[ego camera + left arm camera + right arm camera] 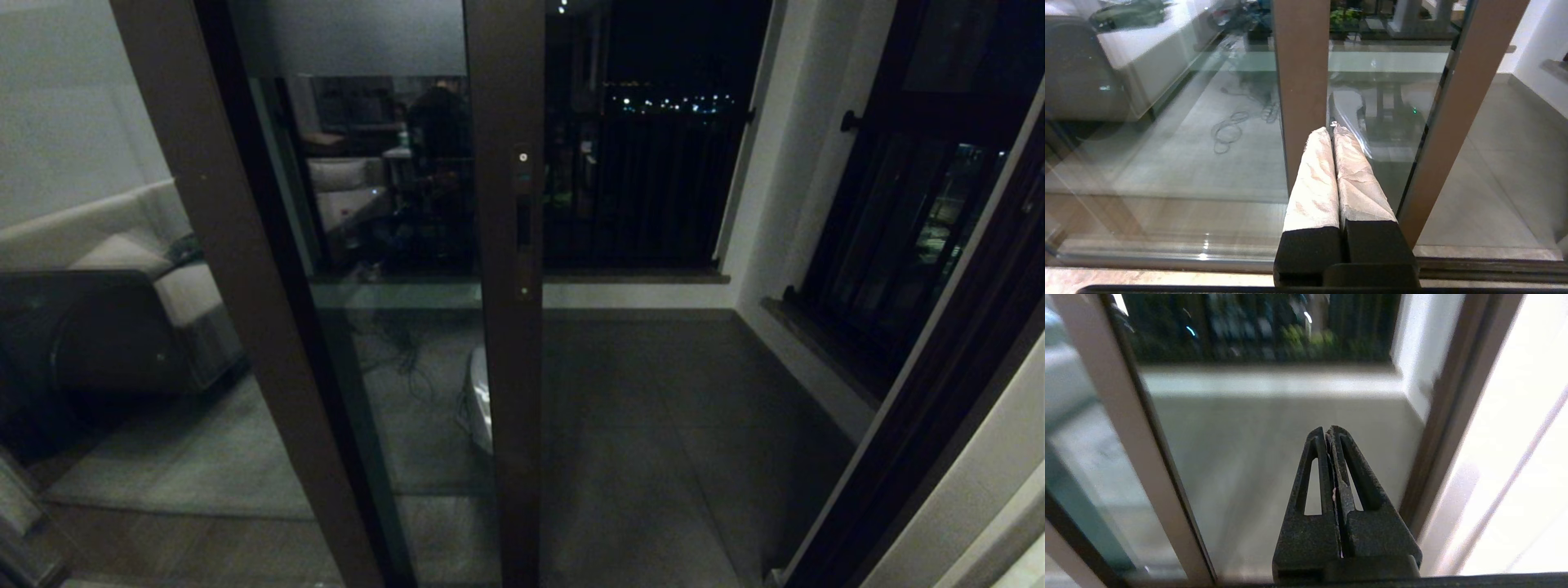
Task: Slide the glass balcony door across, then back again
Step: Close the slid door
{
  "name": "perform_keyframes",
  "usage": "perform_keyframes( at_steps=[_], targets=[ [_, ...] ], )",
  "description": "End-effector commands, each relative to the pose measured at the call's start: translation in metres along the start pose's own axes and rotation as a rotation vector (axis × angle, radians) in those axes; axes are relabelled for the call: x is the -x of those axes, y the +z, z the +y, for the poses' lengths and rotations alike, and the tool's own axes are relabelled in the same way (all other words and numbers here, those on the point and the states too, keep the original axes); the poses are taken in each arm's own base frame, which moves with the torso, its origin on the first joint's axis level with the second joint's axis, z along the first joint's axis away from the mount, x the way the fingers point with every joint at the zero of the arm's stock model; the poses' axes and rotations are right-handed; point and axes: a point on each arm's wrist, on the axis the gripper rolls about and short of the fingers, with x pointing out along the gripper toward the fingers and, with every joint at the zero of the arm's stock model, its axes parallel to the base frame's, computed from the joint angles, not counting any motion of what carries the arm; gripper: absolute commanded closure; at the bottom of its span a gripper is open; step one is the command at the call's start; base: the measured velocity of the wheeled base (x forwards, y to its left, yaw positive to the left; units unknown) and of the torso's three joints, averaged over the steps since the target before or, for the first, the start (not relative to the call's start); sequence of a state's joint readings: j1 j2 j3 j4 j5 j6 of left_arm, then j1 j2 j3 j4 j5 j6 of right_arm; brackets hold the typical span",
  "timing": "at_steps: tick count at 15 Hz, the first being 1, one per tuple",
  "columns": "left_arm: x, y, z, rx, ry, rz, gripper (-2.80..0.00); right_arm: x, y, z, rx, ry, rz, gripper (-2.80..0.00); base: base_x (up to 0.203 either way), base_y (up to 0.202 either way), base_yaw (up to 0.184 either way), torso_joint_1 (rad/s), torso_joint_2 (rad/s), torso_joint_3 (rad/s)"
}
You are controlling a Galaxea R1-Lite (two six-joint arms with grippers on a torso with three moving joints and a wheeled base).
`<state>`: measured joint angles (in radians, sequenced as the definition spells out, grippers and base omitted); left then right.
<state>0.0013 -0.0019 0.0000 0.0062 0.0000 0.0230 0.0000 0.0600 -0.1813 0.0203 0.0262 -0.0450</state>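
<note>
The glass balcony door (392,204) stands partly slid across; a frosted band (351,37) runs along its top and a slim recessed handle (523,220) sits in its dark brown stile (508,367). Right of that stile the doorway is open onto the balcony. Neither gripper shows in the head view. My left gripper (1333,130), fingers wrapped in pale cloth, is shut on nothing and points at the door's glass (1392,102), between one brown stile (1300,81) and another (1453,122). My right gripper (1328,430) is shut and empty, over the open gap between the door stile (1126,437) and the jamb (1437,457).
A sofa (163,286) shows at the left beyond a slanting brown frame (237,286). A dark railing (645,188) closes the balcony's far side, and a black-barred window (898,229) is on the right. A white object (480,400) is reflected in the glass.
</note>
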Motion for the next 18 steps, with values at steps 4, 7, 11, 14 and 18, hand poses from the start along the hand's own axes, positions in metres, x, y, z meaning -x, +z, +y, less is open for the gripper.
perform_keyframes(
  at_steps=[4, 7, 11, 14, 18],
  targets=[
    [0.000, 0.000, 0.000, -0.002, 0.000, 0.002, 0.00, -0.070, 0.136, -0.001, -0.013, 0.340, 0.033, 0.00, 0.000, 0.000, 0.000, 0.000, 0.00, 0.000],
    [0.000, 0.000, 0.000, 0.008, 0.000, 0.002, 0.00, -0.139, 0.172, 0.006, -0.090, 0.613, 0.151, 0.00, 0.000, 0.000, 0.000, 0.000, 0.00, 0.000],
    [0.000, 0.000, 0.000, 0.008, 0.000, 0.002, 0.00, -0.221, 0.182, 0.045, -0.350, 0.856, 0.381, 0.00, 0.000, 0.000, 0.000, 0.000, 0.00, 0.000],
    [0.000, 0.000, 0.000, 0.008, 0.000, 0.002, 0.00, -0.270, 0.164, 0.092, -0.354, 0.800, 0.513, 0.00, 0.000, 0.000, 0.000, 0.000, 0.00, 0.000],
    [0.000, 0.000, 0.000, 0.008, 0.000, 0.002, 0.00, -0.311, 0.156, 0.163, -0.190, 0.508, 0.502, 0.00, 0.000, 0.000, 0.000, 0.000, 0.00, 0.000]
  ],
)
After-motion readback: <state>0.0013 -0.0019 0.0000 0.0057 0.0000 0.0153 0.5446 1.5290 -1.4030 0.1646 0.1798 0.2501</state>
